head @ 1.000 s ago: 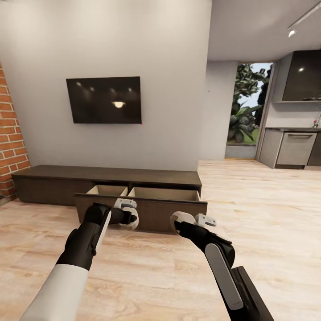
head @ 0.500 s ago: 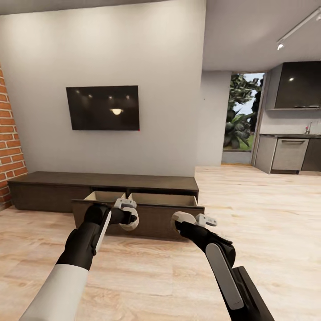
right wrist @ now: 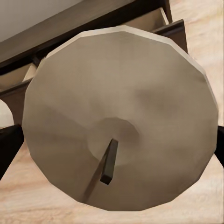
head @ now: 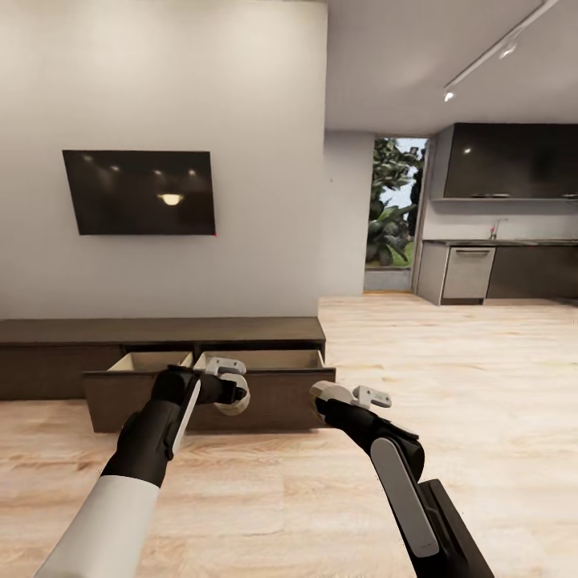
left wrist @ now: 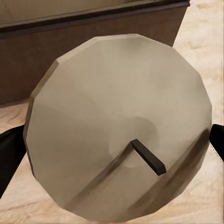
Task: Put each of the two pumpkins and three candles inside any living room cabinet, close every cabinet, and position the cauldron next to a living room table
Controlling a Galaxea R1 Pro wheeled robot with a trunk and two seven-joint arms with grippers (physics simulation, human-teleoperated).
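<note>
Two candles are carried toward an open cabinet.

Head view: the cabinet (head: 160,341) is seen low at the left of the frame, under the TV (head: 140,193), with two fronts pulled out and pale interiors exposed. The left gripper (head: 233,389) and right gripper (head: 353,395) are held just before it, each clenched on a pale round candle; the left one (head: 235,400) is seen at centre frame. Left wrist view: the frame centre is taken up by the candle's (left wrist: 119,126) beige faceted top and dark wick, held between dark fingers (left wrist: 9,154) at the edges. Right wrist view: a like candle (right wrist: 121,116) is gripped, the open cabinet behind it at the upper part. The candles are judged light, stiff and somewhat slippery, best held across the sides.
</note>
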